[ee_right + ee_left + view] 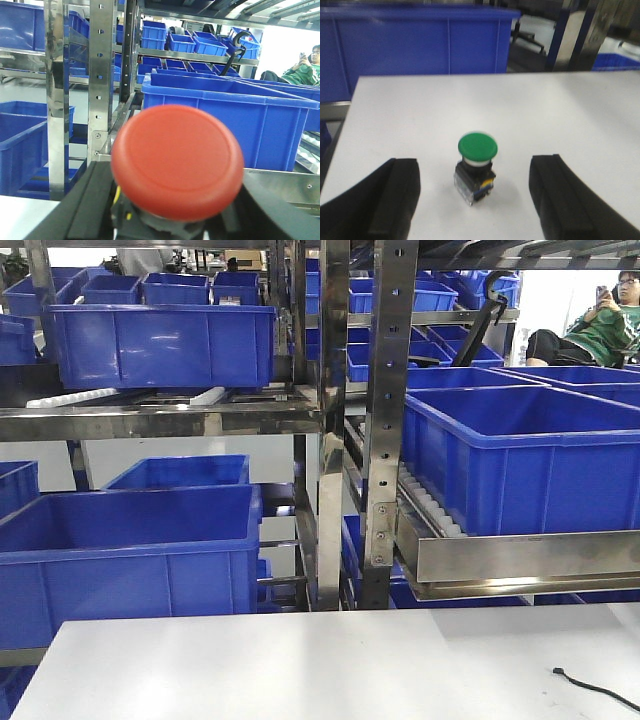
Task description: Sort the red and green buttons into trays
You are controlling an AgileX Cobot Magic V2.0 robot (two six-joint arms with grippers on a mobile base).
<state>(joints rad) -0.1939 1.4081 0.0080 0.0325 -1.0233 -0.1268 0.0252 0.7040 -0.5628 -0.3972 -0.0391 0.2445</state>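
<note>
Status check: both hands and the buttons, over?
Left hand open, straddling green button, upright on table, no contact. Right hand shut on red button, off the table. Trays not in view; nothing blocking seen.

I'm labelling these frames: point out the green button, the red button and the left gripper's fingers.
green button (477,146): left wrist view, on its green cap.
red button (177,161): right wrist view, on its red cap.
left gripper's fingers (395,200): left wrist view, on the image-left finger.

Blurred red button (177,162); base cut off below.
</note>
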